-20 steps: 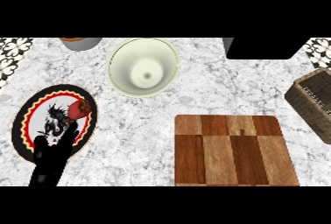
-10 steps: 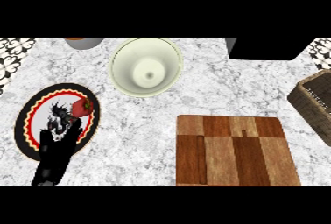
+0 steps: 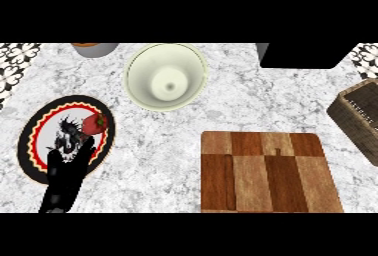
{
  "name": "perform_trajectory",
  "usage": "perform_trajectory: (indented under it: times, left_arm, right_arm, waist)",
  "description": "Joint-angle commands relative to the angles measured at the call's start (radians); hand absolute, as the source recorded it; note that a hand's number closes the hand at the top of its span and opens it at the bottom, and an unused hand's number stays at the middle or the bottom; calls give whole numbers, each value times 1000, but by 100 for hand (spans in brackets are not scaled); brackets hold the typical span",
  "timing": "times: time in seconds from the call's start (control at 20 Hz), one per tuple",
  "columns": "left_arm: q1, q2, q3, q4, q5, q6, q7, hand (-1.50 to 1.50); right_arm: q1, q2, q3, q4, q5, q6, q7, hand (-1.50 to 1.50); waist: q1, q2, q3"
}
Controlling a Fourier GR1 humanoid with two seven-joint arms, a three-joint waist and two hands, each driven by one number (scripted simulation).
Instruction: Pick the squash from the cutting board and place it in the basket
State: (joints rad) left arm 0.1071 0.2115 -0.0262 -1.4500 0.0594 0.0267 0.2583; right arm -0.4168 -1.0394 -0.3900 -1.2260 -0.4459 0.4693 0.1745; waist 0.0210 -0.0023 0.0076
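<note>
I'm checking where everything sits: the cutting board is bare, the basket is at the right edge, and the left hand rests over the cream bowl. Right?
Not quite. In the head view the left hand is over the black-rimmed plate, by a red item, not the cream bowl. The cutting board is bare; the basket is right.

Wooden cutting board (image 3: 269, 172): flat, patchwork planks, well right of the left hand (image 3: 68, 152). Wicker basket (image 3: 360, 120): farther right, at view edge.
</note>
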Motion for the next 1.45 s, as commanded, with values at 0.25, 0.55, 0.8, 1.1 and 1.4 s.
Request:
perform_trajectory:
  times: [0.25, 0.55, 0.8, 1.1, 1.4]
  left_arm:
    - [-12, -17, -8, 28, -8, -1, 45, 0]
    - [-16, -15, 12, 77, 9, -36, 22, 0]
    - [39, 33, 45, 9, 29, -73, 30, 0]
    - [9, 1, 38, 51, 11, -56, 1, 0]
    - [22, -25, 6, 22, -21, -32, 13, 0]
  right_arm:
    - [-37, -36, 110, 224, 366, -77, -299, 150]
    - [-88, -77, 87, 420, 431, -30, -513, -150]
    - [-186, -103, 49, 543, 414, 11, -509, -150]
    - [-280, -163, -13, 755, 380, 67, -457, -150]
    - [-269, -303, -54, 913, 407, 115, -536, -150]
  waist:
    - [15, 14, -6]
    - [-2, 9, -7]
    - [0, 6, -7]
    - [6, 12, -6]
    - [12, 19, -3]
